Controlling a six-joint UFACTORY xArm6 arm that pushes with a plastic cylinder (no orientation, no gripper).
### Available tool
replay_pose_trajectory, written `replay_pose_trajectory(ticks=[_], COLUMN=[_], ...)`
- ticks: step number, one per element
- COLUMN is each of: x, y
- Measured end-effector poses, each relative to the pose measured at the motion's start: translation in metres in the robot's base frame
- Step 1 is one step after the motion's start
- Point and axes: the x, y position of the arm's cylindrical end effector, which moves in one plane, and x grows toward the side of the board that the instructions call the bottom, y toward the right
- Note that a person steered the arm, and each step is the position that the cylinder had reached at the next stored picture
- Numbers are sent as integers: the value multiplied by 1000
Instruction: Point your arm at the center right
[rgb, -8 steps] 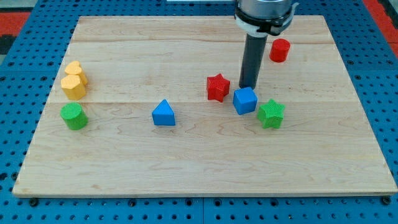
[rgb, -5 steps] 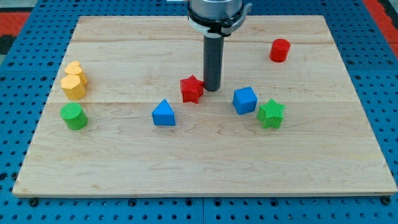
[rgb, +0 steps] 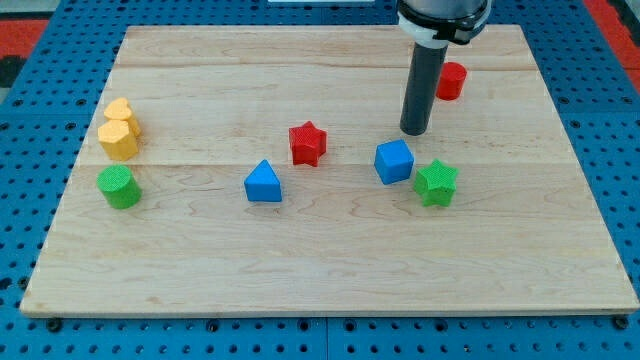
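My tip (rgb: 415, 131) rests on the wooden board (rgb: 330, 270), right of centre. It stands just above the blue cube (rgb: 394, 161), a little apart from it, and below and left of the red cylinder (rgb: 450, 80). The red star (rgb: 307, 143) lies well to the tip's left. The green star (rgb: 435, 183) sits right of the blue cube and below the tip.
A blue triangular block (rgb: 263, 182) lies left of centre. At the view's left are a yellow heart (rgb: 121, 111), a yellow hexagonal block (rgb: 117, 139) and a green cylinder (rgb: 119, 187). The board lies on a blue pegboard.
The rod swept left and pushed the red star leftward, then swung back right. The tip now stands above the blue cube, apart from the star. Other blocks have not moved.
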Motion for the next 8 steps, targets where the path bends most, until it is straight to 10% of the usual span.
replay_pose_trajectory(ticks=[8], x=[0], y=[56])
